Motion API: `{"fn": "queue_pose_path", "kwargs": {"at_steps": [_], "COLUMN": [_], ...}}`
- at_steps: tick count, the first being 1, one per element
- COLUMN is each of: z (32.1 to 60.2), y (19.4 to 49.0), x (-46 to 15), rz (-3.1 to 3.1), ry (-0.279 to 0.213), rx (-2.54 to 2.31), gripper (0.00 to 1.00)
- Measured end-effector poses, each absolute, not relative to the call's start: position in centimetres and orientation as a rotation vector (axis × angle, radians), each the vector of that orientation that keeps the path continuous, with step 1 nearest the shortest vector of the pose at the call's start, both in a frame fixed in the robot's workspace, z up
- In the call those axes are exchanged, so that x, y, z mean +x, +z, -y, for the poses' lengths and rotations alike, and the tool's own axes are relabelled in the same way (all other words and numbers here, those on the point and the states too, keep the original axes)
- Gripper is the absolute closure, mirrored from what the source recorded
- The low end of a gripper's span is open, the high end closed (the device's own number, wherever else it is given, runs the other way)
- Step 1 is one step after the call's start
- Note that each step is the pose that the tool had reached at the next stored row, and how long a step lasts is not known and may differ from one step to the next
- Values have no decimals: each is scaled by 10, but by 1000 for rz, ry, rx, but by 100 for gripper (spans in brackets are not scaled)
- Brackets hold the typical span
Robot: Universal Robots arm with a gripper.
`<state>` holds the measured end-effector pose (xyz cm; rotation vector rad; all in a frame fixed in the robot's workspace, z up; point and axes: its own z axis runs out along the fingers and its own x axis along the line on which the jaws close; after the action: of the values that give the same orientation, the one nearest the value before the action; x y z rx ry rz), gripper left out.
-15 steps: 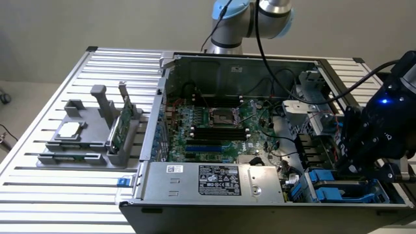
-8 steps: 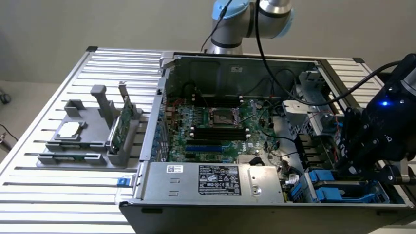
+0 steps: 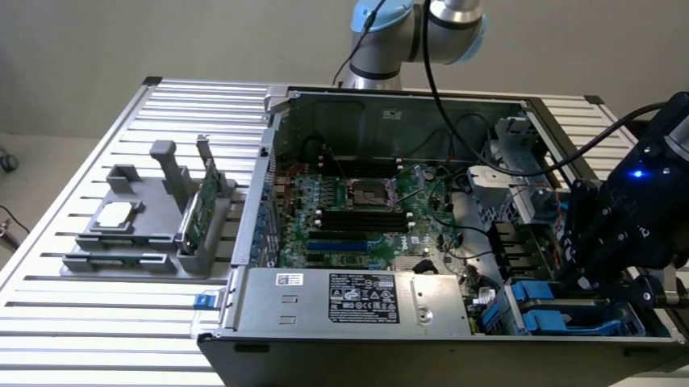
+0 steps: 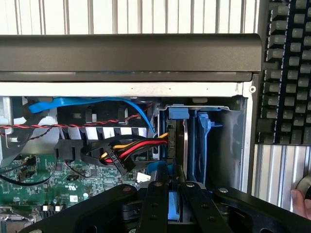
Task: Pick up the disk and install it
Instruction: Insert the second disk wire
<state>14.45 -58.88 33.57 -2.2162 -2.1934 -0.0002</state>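
Reaching down into the drive bay corner of the open computer case, the claw is hanging with its two black fingers drawn close together, pinching the top edge of the disk. Its blue carrier is showing between them. Directly below the claw the disk is standing on edge, partly sunk into the blue drive bay, with bundled power wires pressing in just beside it. Doing this well, by my judgement, is meaning keeping the disk upright and square to the bay rails, lowering straight, and steering off those wires. A person's hand is resting well off to one side, beside a keyboard.
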Motion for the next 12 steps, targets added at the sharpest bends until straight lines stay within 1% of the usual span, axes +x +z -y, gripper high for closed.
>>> {"fn": "queue_pose_path", "kwargs": {"at_steps": [4, 5, 7, 8, 12], "z": [589, 589, 589, 589, 589], "y": [335, 335, 336, 337, 345], "x": [145, 145, 145, 145, 144], "rz": [2194, 2194, 2193, 2193, 2193], "ry": [0, 0, -1, -1, 0], "rx": [-2216, -2216, -2216, -2215, -2215], "gripper": [84, 82, 82, 75, 75]}}
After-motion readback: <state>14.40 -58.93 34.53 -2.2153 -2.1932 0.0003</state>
